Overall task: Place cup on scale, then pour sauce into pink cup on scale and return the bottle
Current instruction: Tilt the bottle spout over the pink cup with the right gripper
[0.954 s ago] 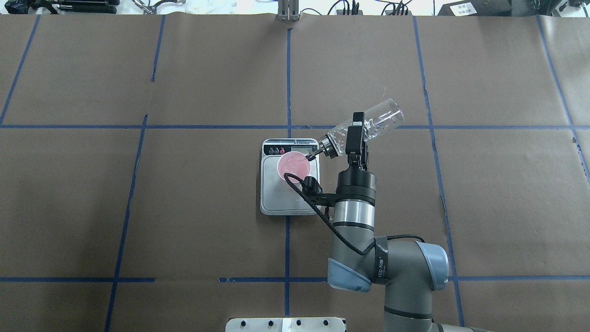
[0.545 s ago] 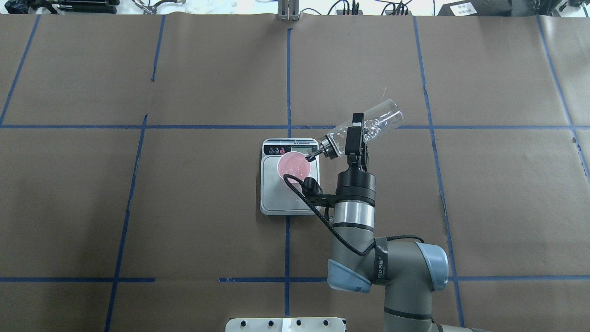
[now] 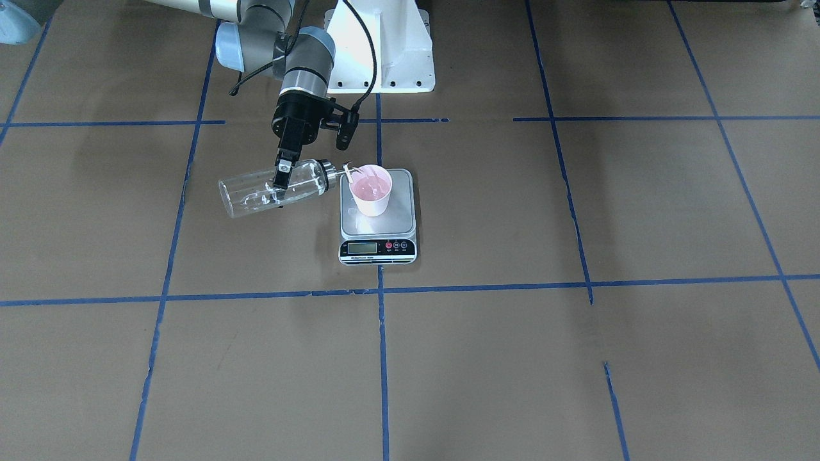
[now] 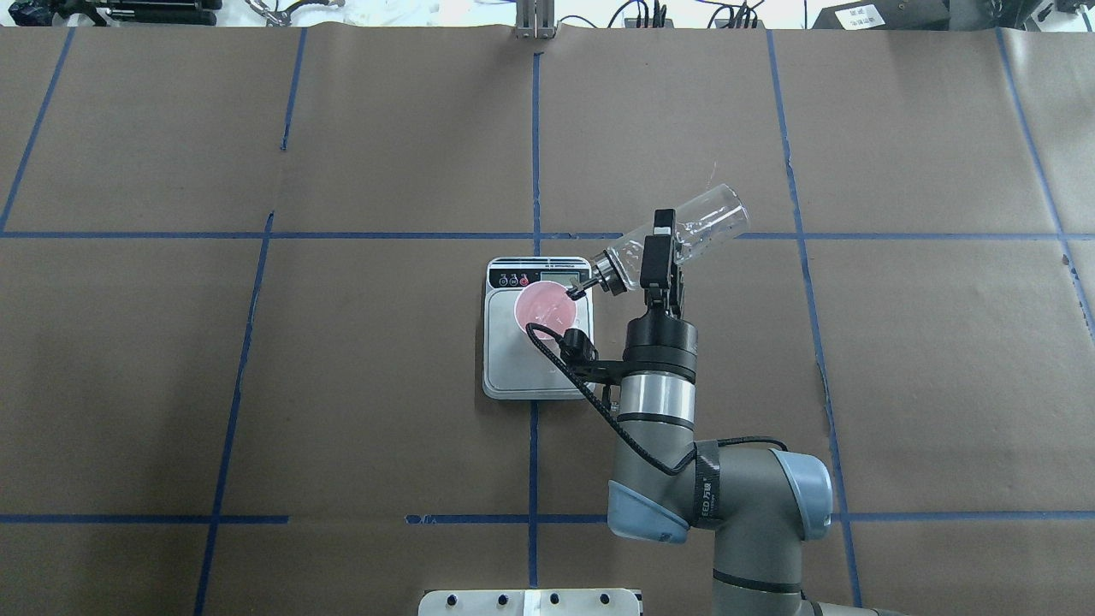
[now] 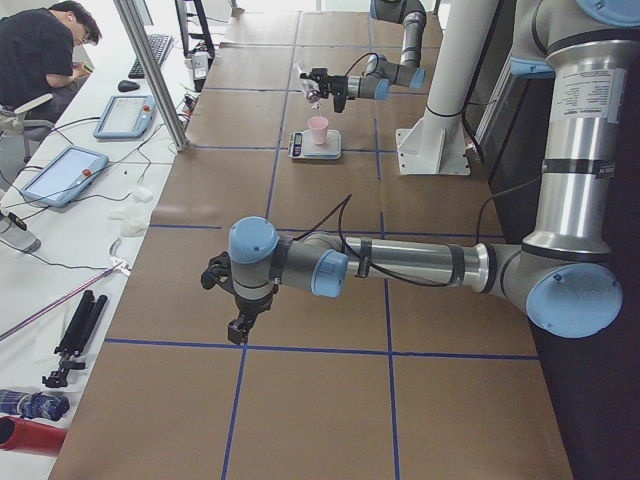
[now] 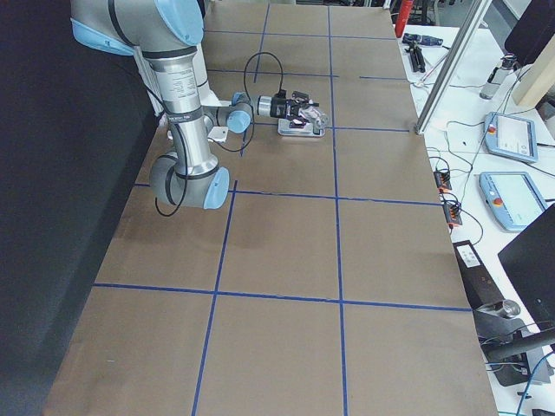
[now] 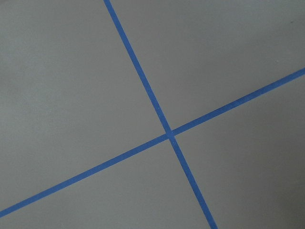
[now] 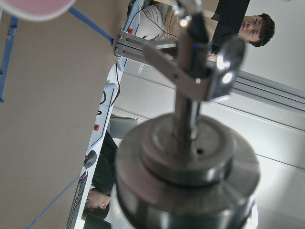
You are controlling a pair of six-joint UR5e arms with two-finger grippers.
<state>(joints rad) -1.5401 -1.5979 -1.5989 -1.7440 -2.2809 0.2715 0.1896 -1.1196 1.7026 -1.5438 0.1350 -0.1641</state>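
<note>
Change since 1 second ago: very little. The bottle is tipped almost as it was, with its base end hardly moved in the overhead view; the cup and the scale have not shifted.
Right gripper: clamped across the bottle's clear body near the metal collar, with the right arm reaching out from the robot's side.
Bottle: off the table, lying close to level, with its base pointing away from the scale. Its thin spout is at the cup's rim; I cannot tell whether they touch.
Cup: upright on the scale's silver platform, pink inside showing.
Scale: flat on the table, with its black display strip on the side away from the robot.
Left gripper: hanging well above the paper, well apart from the scale. It shows only in the side view, so I cannot tell whether its fingers are parted or together.
Surface: brown paper covers the table, marked into large squares by blue tape. The left wrist view shows only 1 tape crossing.
Room: a white pedestal stands at the robot's base. Beside the table is a long white bench with 2 tablets and loose cables, and a person sits at its far end.
</note>
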